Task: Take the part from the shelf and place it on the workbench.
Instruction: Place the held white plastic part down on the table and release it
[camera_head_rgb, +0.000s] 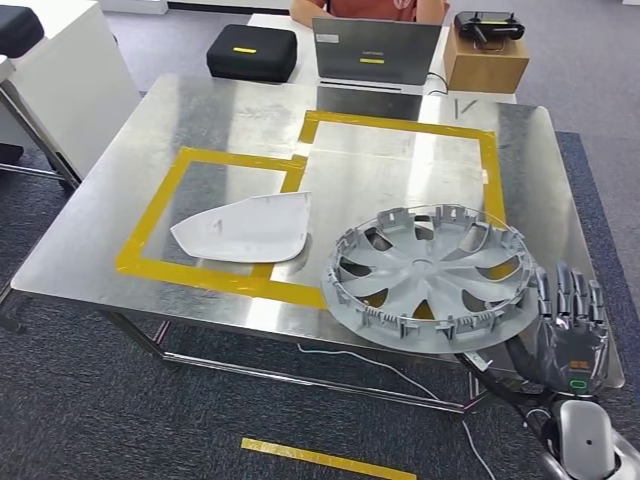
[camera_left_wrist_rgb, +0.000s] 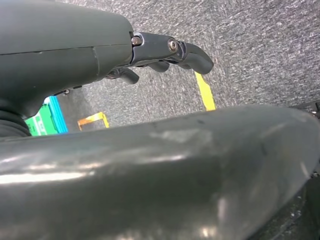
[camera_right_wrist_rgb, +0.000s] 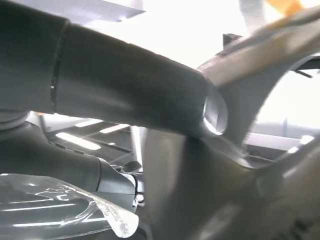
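A silver wheel cover (camera_head_rgb: 430, 275) lies at the front right of the steel workbench (camera_head_rgb: 226, 115), partly over the larger yellow-taped rectangle (camera_head_rgb: 398, 124) and reaching the table's front edge. My right hand (camera_head_rgb: 570, 335) is at its right rim with the fingers pointing up beside it. In the right wrist view the thick thumb (camera_right_wrist_rgb: 151, 95) lies across the wheel cover (camera_right_wrist_rgb: 241, 165) and touches it, so the hand holds the rim. My left hand (camera_left_wrist_rgb: 162, 52) hangs over the carpet, fingers apart and holding nothing.
A white mirror cover (camera_head_rgb: 245, 228) lies in the smaller taped rectangle at the front left. Behind the bench are a laptop (camera_head_rgb: 375, 50), a black case (camera_head_rgb: 251, 50), a cardboard box (camera_head_rgb: 483, 60) and a seated person (camera_head_rgb: 362, 8). A white cabinet (camera_head_rgb: 68, 80) stands at the left.
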